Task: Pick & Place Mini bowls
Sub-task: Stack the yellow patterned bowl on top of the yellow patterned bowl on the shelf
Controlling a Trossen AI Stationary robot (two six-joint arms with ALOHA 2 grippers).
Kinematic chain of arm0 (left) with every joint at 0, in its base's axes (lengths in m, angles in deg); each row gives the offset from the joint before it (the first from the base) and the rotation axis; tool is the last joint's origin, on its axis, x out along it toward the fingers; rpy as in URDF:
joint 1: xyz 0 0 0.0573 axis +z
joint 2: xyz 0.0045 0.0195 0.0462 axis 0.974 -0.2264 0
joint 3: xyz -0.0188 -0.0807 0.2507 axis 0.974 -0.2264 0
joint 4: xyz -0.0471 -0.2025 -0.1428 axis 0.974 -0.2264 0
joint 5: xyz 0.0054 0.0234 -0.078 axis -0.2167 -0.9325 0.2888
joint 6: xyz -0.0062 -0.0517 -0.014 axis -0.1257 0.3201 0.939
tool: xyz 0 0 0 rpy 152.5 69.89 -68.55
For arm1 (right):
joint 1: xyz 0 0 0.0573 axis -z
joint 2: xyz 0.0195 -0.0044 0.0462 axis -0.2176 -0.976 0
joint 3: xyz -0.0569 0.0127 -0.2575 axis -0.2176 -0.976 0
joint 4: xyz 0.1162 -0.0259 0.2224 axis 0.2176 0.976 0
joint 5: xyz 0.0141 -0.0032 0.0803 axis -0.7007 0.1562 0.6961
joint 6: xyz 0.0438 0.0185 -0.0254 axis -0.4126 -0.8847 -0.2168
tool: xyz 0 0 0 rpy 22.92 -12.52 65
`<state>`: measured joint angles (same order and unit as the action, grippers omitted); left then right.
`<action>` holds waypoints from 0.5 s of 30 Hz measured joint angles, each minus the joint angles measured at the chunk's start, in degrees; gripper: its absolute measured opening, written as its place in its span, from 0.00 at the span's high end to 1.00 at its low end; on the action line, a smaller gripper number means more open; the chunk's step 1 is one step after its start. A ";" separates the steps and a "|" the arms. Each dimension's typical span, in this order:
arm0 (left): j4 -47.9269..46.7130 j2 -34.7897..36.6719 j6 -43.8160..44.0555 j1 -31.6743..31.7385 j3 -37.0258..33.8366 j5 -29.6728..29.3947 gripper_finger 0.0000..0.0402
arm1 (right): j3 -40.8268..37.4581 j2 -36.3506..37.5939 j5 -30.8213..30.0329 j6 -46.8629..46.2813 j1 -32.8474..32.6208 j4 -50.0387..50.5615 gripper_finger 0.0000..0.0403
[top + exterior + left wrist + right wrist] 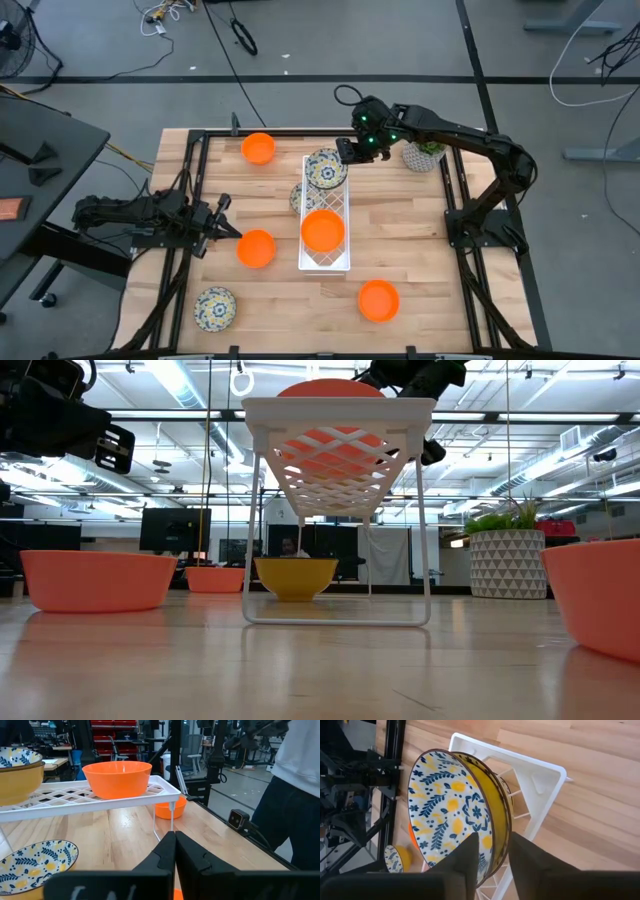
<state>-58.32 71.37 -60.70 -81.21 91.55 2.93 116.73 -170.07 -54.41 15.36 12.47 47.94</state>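
Note:
A white lattice rack stands mid-table. On its far end sit two nested floral mini bowls, blue and yellow inside, yellow outside. An orange mini bowl sits on the rack's near half. My right gripper is open at the floral bowls' far rims, one finger inside and one outside, with a gap at each. My left gripper is shut and holds nothing, level at the table's left. A third floral bowl sits on the table, half under the rack.
Loose orange bowls sit at the far left, beside my left gripper and near right. A floral bowl lies near left. A potted plant stands far right, behind my right arm. A person stands beyond the table.

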 joint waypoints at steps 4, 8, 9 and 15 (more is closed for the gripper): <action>0.00 -0.02 0.00 -0.01 0.00 0.00 0.97 | 0.00 0.90 -0.49 0.34 0.02 0.09 0.67; -0.01 -0.01 0.00 0.00 0.00 0.00 0.97 | 0.02 1.74 -0.55 1.62 0.34 0.16 0.63; 0.00 -0.02 0.00 0.00 0.00 0.00 0.97 | 0.02 1.94 -0.56 1.92 0.38 0.13 0.63; 0.00 0.00 0.00 0.00 0.00 0.00 0.97 | 0.02 3.03 -0.62 6.64 0.39 -0.05 0.62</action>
<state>-58.32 71.37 -60.70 -81.21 91.55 2.93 116.75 -167.04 -55.03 22.00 12.86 47.89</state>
